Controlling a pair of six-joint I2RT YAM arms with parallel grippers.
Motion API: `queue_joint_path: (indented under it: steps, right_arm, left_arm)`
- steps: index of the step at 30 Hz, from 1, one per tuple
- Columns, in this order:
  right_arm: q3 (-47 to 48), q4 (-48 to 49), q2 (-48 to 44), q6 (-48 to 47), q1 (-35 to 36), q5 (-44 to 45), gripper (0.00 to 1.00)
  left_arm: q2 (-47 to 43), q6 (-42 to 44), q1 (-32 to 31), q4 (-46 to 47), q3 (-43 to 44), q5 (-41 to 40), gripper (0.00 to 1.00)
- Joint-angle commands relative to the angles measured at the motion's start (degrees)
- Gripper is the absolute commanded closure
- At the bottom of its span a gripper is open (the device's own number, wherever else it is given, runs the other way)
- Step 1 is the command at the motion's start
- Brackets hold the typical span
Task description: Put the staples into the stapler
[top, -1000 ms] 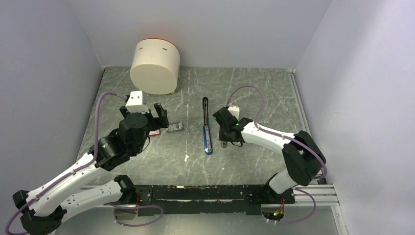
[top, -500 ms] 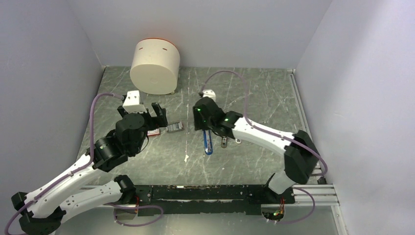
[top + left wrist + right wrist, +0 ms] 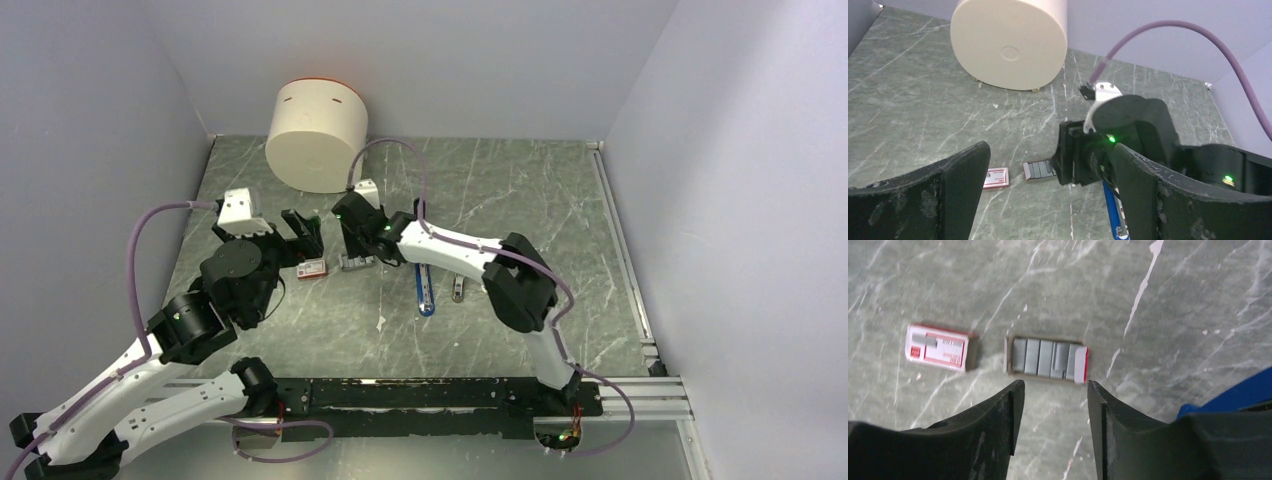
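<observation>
1. Two pincers, both released, empty: left gripper (image 3: 1050, 149) wide; right gripper (image 3: 1055, 389) over staples (image 3: 1047, 359).
2. Staples lie uncovered, flat, just left of stapler (image 3: 424, 288), w/ red box (image 3: 938, 347) further left.
3. Prob. light, brittle, slick; pinch block's long sides, gently.

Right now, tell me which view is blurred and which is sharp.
Right wrist view: the staples in their tray and the red box look smeared. Left wrist view: the cream cylinder is crisp. Top view: even light, no glare on the table.

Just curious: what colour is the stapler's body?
Bright blue: the stapler shows best in the top view.
</observation>
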Motion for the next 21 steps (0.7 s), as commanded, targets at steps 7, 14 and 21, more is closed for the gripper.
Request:
queue_joint_path:
  steps: [7, 14, 21]
  right_arm:
    - [20.15, -12.55, 16.84, 2.31, -1.84, 7.79, 0.48]
    - [22.99, -13.64, 20.09, 2.38, -3.37, 7.56, 0.52]
    - [21.26, -14.97, 19.84, 1.58, -3.95, 5.57, 0.52]
  left_arm:
    - [-0.30, -1.87, 0.40, -2.52, 0.93, 0.07, 0.03]
    - [0.40, -2.13, 0.40, -2.52, 0.67, 0.61, 0.03]
    - [0.75, -2.06, 0.40, -1.91, 0.07, 0.64, 0.03]
